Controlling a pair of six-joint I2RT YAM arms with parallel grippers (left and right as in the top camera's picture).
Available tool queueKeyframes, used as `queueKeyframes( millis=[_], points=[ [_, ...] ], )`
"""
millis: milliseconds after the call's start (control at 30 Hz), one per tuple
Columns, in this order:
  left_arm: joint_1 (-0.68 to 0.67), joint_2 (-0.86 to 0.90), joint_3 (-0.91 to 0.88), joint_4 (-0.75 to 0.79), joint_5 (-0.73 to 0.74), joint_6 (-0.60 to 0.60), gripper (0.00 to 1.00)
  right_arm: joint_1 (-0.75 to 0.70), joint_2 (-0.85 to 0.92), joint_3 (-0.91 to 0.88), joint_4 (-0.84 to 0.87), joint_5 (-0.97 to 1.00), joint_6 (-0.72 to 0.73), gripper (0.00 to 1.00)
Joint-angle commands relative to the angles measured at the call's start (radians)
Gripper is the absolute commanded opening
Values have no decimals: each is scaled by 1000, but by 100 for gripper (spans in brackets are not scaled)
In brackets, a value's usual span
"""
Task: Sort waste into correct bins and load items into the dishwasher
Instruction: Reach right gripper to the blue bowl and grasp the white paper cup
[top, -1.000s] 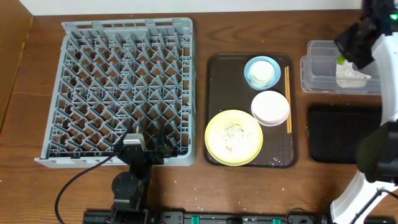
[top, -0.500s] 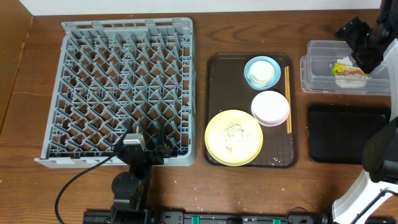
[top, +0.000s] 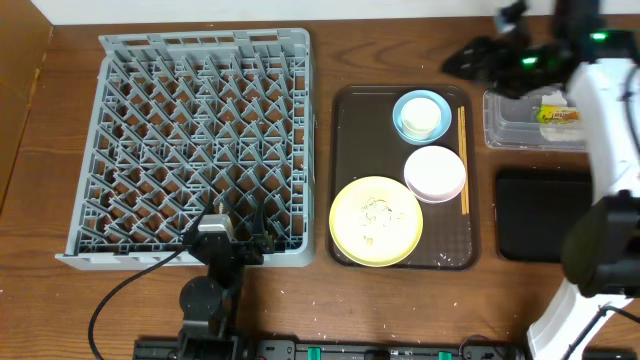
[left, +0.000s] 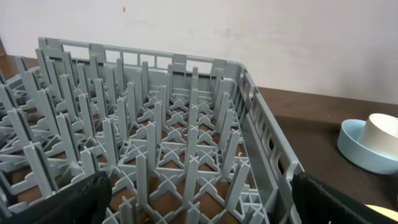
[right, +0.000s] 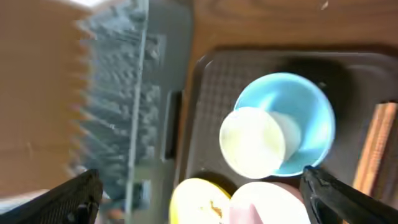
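The crumpled wrapper (top: 556, 111) lies inside the clear tub (top: 500, 130). My right gripper (top: 458, 62) (right: 205, 202) hangs open and empty above the back edge of the brown tray (top: 350, 130). Below it a white cup (top: 424, 117) (right: 252, 143) stands in the light blue bowl (top: 403, 103) (right: 311, 118). The pink bowl (top: 435, 172), chopsticks (top: 462, 160) and yellow plate (top: 375, 220) with rice grains share that tray. My left gripper (top: 240, 218) (left: 199, 208) stands open at the front edge of the grey dish rack (top: 200, 140) (left: 186, 124).
A shallow black tray (top: 540, 215) lies in front of the clear tub at the right. The rack fills the left half of the table. In the left wrist view the blue bowl (left: 354, 146) with the cup (left: 382, 132) shows beyond the rack's right wall.
My right gripper opened and let the wrapper drop into the clear tub, then swung left to above the tray's back edge. The left arm has not moved.
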Motion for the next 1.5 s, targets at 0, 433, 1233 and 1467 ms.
queueKeyframes(
  millis=[0,433,1233,1467],
  points=[
    [-6,-6,-20,-35,-15,5,94,156,-39,-5,-11,357,-16,99],
    [-6,-6,-20,-35,-15,5,94,477,8,-48,45,961,204,75],
    [-6,-6,-20,-35,-15,5,94,468,19,-384,447,961,203,13],
    [-6,-6,-20,-35,-15,5,94,469,9,-368,461,961,187,1]
  ],
)
